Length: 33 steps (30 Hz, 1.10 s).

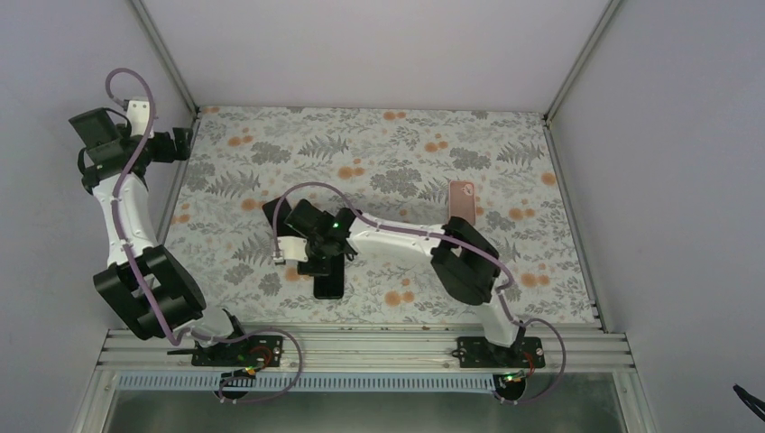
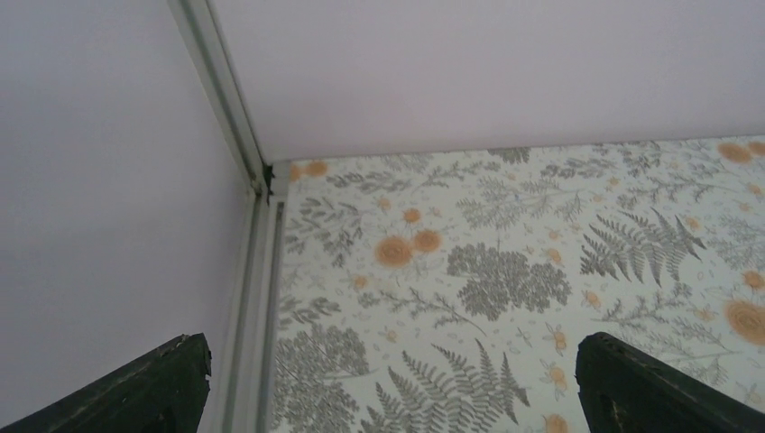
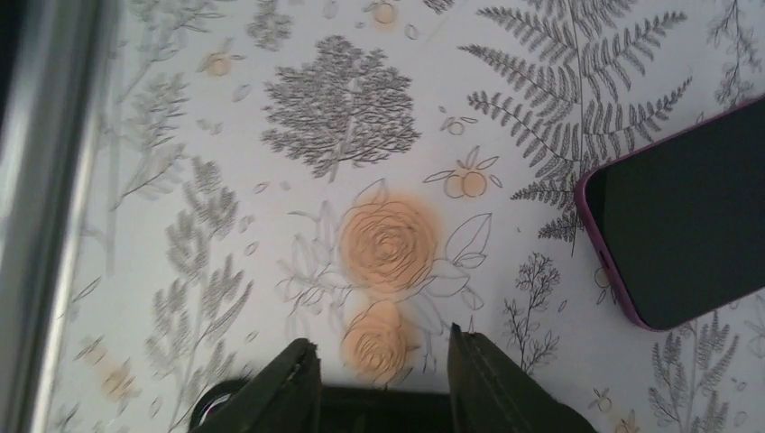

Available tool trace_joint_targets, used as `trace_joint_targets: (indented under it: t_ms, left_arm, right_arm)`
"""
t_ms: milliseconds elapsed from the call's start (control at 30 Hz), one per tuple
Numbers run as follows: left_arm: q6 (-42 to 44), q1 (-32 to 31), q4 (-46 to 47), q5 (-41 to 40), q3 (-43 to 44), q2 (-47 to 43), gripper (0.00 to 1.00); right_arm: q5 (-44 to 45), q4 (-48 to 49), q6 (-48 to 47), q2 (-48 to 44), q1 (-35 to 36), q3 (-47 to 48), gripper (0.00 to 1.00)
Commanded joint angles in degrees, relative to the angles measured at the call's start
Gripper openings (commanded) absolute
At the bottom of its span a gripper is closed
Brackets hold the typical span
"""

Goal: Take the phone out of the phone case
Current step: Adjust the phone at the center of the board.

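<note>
Pale lilac walls (image 1: 361,45) enclose a counter (image 1: 379,144) covered with a grey fern and orange flower print, with an aluminium rail (image 1: 361,347) along its near edge. A dark-faced phone (image 3: 695,225) lies flat, screen up, near the middle of the counter towards the near edge. A thin magenta case (image 3: 585,191) shows as a rim around another phone further back and left, and the dark face fills that rim. The right arm reaches leftward across the counter, placing the right pincer (image 3: 383,379) at the far end of the nearer phone (image 1: 329,281). In the wrist view its two dark fingers (image 3: 293,388) stand partly spread with the end of the nearer phone between them. The magenta-rimmed phone lies off to one side of them, close but with no contact visible. A pale pink rectangular slab (image 1: 462,200) lies flat further right and towards the back, well apart from the phones; whether it is a device or a cover cannot be told. The left arm stands raised at the left side, its left pincer (image 2: 397,388) facing the back left corner post (image 2: 225,99). That pincer is spread wide and holds nothing.
</note>
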Motion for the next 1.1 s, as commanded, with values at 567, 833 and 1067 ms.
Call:
trace_joint_targets:
  t_ms: [567,833,1067]
  left_arm:
    - [4.29,0.55,0.94,8.26,-5.32,0.58,1.0]
    - [5.67,0.48,0.88,9.14,-6.92,0.54,1.0]
    - [5.53,0.48,0.56,9.98,-7.14,-0.73,1.0]
  right_arm:
    - [5.41,-1.33,1.48,0.06,-14.86,-9.42,0.32]
    - [-3.87,-6.7,-2.28,-15.31,-15.71,-24.54,0.34]
    - [-3.45,-5.48,-3.15,-24.09,-13.69,-27.4,0.9]
